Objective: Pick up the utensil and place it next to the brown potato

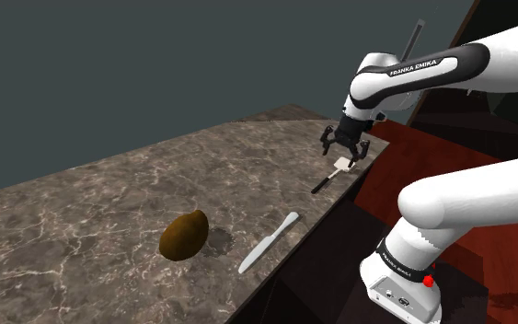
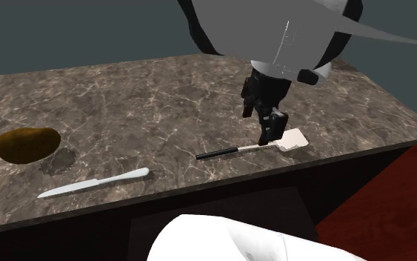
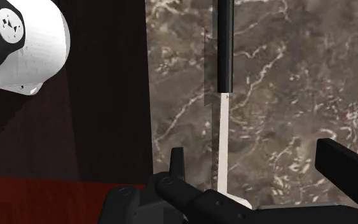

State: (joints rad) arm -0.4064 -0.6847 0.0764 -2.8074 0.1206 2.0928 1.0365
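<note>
INSPECTOR: Marbled brown-grey counter (image 1: 109, 198) before a flat dark grey wall (image 1: 155, 55); dark red floor (image 2: 414, 193) past the counter's edge. Status of fingers (image 1: 346, 152)?

TECHNICIAN: Spread well apart, clasping nothing. Pointed down over the counter, close by its front edge.

INSPECTOR: Location of spatula (image 2: 255, 147)?

TECHNICIAN: Flat on the counter, directly beneath the fingers. Per wrist view: thin white neck lying between the two fingers, nearer one finger than the other, touching neither. Black handle extending beyond the fingertips, in line with the neck. Pale square blade back under the hand's body, partly masked by it. Per second exterior view: one fingertip low and just beside the blade; contact there not determinable.

INSPECTOR: Location of brown potato (image 1: 184, 235)?

TECHNICIAN: Well apart from the fingers, roughly on the side toward which the black handle points. Resting on the counter, soft shadow just beside it.

INSPECTOR: Other items?

TECHNICIAN: Pale grey-white knife (image 1: 268, 243), flat on the counter, between the brown potato and the fingers. Near the brown potato without touching it; apart from the spatula and from the fingers. White arm link (image 3: 18, 48) off to one side of the fingers, over the dark red floor rather than over the counter.
</note>
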